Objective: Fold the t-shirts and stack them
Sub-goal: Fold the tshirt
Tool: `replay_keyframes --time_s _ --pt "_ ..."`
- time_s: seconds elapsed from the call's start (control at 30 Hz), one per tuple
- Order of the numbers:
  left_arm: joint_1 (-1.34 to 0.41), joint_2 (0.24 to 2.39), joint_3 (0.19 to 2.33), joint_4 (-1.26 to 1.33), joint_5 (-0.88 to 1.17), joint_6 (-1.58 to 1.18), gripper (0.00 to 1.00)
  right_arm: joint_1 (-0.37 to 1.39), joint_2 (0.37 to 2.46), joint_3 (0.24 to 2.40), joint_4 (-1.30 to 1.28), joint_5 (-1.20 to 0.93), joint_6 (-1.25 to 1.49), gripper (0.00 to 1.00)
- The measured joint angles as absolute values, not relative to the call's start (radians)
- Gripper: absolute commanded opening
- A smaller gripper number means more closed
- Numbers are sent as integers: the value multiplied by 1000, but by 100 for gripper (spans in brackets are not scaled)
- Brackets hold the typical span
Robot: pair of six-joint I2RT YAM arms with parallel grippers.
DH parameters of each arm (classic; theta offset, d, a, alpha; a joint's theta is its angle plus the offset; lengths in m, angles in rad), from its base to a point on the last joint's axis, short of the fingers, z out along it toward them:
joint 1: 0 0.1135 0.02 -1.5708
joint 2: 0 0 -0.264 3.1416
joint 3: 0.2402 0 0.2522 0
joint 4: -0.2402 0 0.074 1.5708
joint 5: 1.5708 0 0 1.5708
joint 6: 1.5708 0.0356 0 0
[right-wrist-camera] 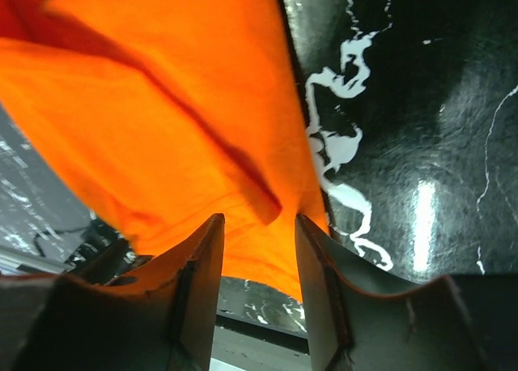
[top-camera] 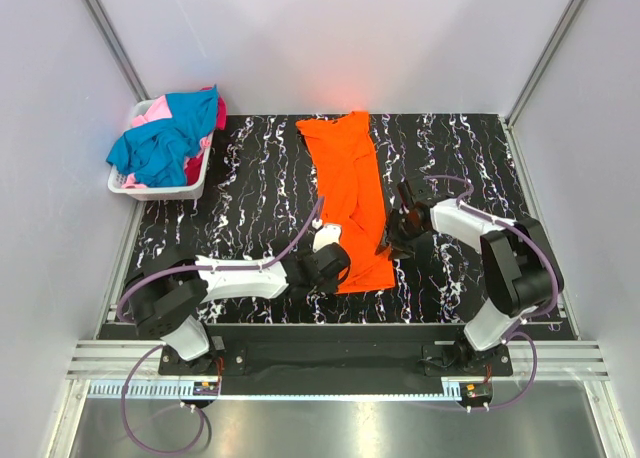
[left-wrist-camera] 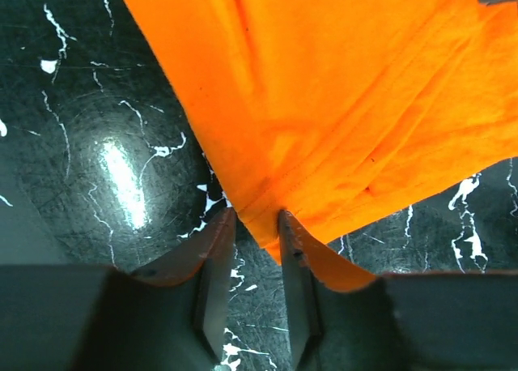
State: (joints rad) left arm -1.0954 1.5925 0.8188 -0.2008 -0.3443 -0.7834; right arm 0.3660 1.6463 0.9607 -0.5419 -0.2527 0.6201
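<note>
White basket (top-camera: 165, 191) at the far left corner of the surface (top-camera: 250, 188), heaped with a pile (top-camera: 165, 138) of teal, pink and red shirts, well apart from both arms.

Moving right, the left hand (top-camera: 332, 260) sits low at the near left corner of the orange shirt (top-camera: 350, 188). Seen from its wrist, the fingers (left-wrist-camera: 214, 257) stand narrow with the hem corner poking in between their tips. Some cloth laps over one finger. Dark surface shows through the gap lower down, and I cannot tell whether they pinch the cloth.

The orange shirt lies flat on the black marbled surface, folded long and narrow. Its long axis runs from the far edge towards the arms, leaning slightly right at the near end.

The right hand (top-camera: 397, 240) is at the shirt's right edge, near the hem. Its fingers (right-wrist-camera: 202, 266) are about half apart, with a ridge of orange cloth between them. Whether they grip it I cannot tell.
</note>
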Motion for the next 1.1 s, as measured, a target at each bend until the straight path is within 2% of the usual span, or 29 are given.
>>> replay_keyframes --time_s 0.13,0.3,0.57,0.7,0.83,1.1 --pt "-1096 1592 819 -211 -353 -788 21 366 1677 961 -542 -247 614 42" --pt "-1097 1592 818 -213 -353 -793 12 366 1681 961 -542 -247 607 30" --pt "-1097 1592 818 -216 -353 -796 9 366 1681 961 -542 -247 600 23" --pt "-1097 1592 818 -216 -353 -798 9 366 1681 961 -542 -247 598 25" --pt "-1097 1592 818 -216 -353 -800 9 367 1681 969 -543 -247 593 33" --pt "-1097 1592 818 -216 -353 -806 9 377 1682 1008 -543 -246 581 35"
